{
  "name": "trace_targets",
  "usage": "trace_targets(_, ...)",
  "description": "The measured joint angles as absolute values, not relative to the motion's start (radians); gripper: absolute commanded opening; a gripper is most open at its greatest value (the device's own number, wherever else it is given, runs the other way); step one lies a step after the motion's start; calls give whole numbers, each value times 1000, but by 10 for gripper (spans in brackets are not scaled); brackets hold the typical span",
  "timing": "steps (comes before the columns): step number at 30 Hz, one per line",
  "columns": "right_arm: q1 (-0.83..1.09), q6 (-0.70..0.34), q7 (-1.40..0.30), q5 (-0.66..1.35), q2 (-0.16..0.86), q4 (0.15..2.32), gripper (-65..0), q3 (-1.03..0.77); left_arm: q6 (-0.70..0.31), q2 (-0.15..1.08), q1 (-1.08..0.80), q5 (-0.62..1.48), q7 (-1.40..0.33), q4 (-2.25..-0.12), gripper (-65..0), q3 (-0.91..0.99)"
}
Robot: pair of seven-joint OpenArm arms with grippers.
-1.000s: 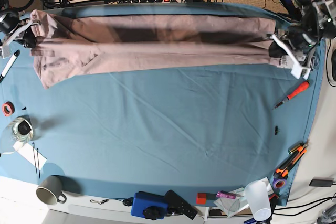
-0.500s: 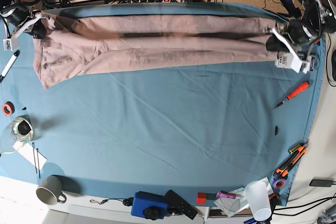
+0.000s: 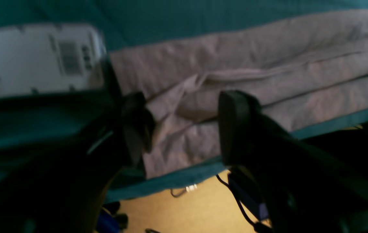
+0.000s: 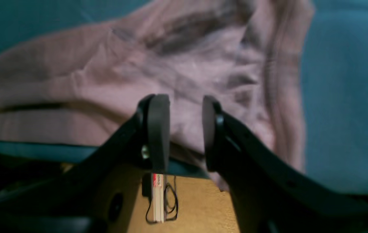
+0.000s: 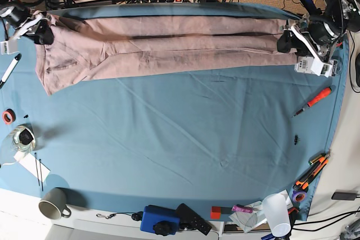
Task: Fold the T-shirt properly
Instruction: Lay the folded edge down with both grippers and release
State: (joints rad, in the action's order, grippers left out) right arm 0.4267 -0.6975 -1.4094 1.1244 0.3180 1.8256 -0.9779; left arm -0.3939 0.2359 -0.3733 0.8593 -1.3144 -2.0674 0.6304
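T-shirt [image 5: 163, 46] lies along the far table edge, both claws, left [image 3: 184, 129] and right [image 4: 180, 129], seemingly released, so the lengthwise fold looks laid.

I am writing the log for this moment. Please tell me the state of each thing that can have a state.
T-shirt: folded lengthwise into a long band along the far edge of the table cloth.
Left gripper: open, nothing between its jaws.
Right gripper: open, over the shirt's edge.
Mug: upright.
Plastic cup: upright.
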Motion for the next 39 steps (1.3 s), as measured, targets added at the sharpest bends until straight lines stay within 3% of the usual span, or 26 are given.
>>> trace_targets(5, 393, -698, -1405, 1127, 321, 1826, -469, -1084, -390, 230, -381, 811, -1296, -2074, -289, 630)
trace_targets(8, 396, -697, -1406, 1124, 321, 1826, -469, -1113, -329, 215, -393, 744, -1272, -2062, -289, 630)
trace_targets(30, 396, -698, -1407, 1127, 321, 1826, -469, -1112, -314, 231, -368, 792, -1203, -1832, -290, 520)
trace_targets(33, 396, -698, -1406, 1127, 324, 1826, -469, -1112, -316, 228, -366, 821, -1221, -1831, -366, 487)
trace_targets(39, 396, -698, -1406, 1126, 326, 1826, -469, -1112, -315, 224, -368, 793, -1235, -1829, -650, 484)
